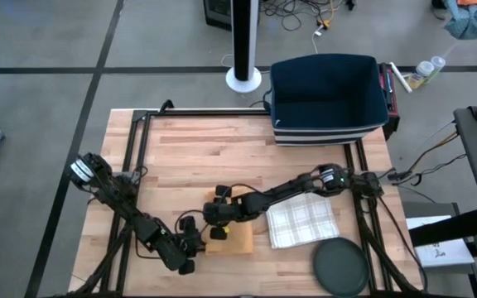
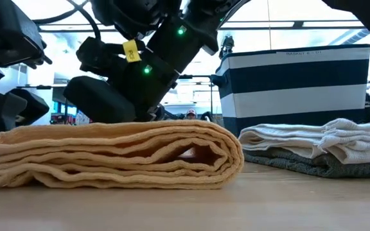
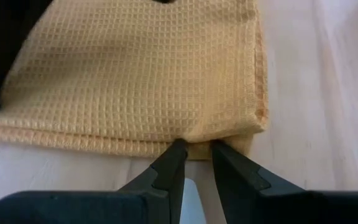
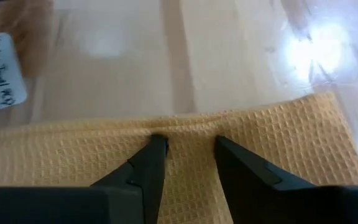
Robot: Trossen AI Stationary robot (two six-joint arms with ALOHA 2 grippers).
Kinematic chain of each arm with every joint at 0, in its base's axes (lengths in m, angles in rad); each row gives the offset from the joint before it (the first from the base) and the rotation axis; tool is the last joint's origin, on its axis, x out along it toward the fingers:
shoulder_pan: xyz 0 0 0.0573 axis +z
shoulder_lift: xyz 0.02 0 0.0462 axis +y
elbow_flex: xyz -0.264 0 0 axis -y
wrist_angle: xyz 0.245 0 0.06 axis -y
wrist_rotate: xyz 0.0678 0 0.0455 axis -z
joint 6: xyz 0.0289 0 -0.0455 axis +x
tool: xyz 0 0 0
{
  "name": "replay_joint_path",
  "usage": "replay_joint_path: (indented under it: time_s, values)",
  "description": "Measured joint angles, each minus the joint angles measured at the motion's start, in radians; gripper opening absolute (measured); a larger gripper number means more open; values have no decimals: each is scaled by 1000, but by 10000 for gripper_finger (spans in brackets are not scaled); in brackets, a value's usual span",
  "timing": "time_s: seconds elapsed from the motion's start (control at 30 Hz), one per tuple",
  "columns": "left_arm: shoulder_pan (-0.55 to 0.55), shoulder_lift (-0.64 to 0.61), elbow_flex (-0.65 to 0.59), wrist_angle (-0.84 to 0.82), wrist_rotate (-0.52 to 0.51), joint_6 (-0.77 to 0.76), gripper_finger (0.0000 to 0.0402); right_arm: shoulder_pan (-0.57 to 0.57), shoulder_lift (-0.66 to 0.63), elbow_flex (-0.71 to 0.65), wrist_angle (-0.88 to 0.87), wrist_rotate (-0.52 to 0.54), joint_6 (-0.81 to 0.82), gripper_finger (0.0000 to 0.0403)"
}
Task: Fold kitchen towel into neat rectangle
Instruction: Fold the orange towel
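Yellow waffle towel [image 1: 237, 237], folded, lies at 6 o'clock on the tabletop [image 1: 205, 157]; left tool [image 3: 194, 149] pinches its edge nearly closed, right tool [image 4: 188, 144] straddles a ridge half-open, so a careless release probably drags layers askew.

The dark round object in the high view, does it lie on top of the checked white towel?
No, the dark round object lies on the table beside the checked white towel, just past its corner, not on it.
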Motion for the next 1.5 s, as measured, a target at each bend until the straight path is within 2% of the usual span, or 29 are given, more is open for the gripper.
replay_joint_path:
  time_s: [0.27,0.5,0.57,0.67,0.77,1.3,1.4,1.5]
  values:
    - [0,0,-3,0,-1,7,75,-49,1,0,76,-2,49,134]
    - [0,0,-3,-7,-1,7,75,-79,-2,0,111,-10,13,119]
    - [0,-3,-3,-24,-1,8,75,-78,-13,-1,110,-56,-23,115]
    - [-1,-29,-4,-80,2,23,75,-76,-24,0,134,-184,-68,109]
    - [-1,-68,-5,-135,-2,42,75,-74,-25,0,126,-242,-77,103]
    - [-2,-76,-7,-131,-26,32,72,-76,-24,-6,162,-237,-108,82]
    - [0,-55,-24,-104,-52,39,63,-76,-24,-25,161,-236,-108,79]
    - [5,-22,-56,-10,-68,45,48,-76,-23,-41,159,-236,-108,76]
